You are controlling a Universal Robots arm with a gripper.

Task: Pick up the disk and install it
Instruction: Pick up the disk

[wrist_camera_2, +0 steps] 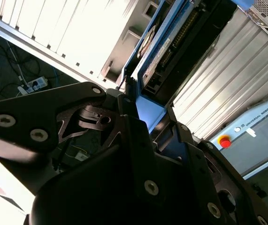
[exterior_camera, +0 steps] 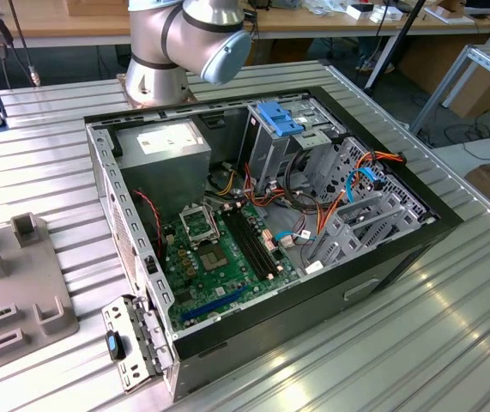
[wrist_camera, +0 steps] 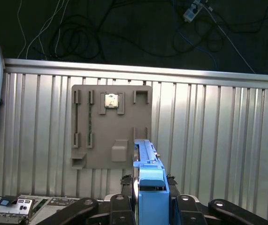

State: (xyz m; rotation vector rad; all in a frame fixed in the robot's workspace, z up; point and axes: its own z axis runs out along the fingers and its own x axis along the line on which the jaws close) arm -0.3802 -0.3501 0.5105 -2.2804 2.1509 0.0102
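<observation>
In the first wrist view the disk (wrist_camera: pixel 150 180) stands on edge between my black fingers, its bright blue carrier rail facing the camera, and my gripper (wrist_camera: pixel 151 199) is shut on it. The second wrist view shows the same disk (wrist_camera_2: pixel 171 47) reaching away from the gripper (wrist_camera_2: pixel 148 112), with the blue rail along its side and a dark body with a connector row. The disk hangs above the ribbed metal table (wrist_camera: pixel 218 140), just beside a grey fixture plate (wrist_camera: pixel 110 126). The arm's base (exterior_camera: pixel 184 43) stands behind the open computer case (exterior_camera: pixel 270 223) in the exterior view.
Inside the case are a drive cage with a blue top (exterior_camera: pixel 283 120), a grey power-supply box (exterior_camera: pixel 163 142), a green motherboard (exterior_camera: pixel 219 249) and orange and blue cables. A grey fixture plate (exterior_camera: pixel 13 292) lies at the exterior view's left. A pendant with a red button (wrist_camera_2: pixel 256 136) rests on the table.
</observation>
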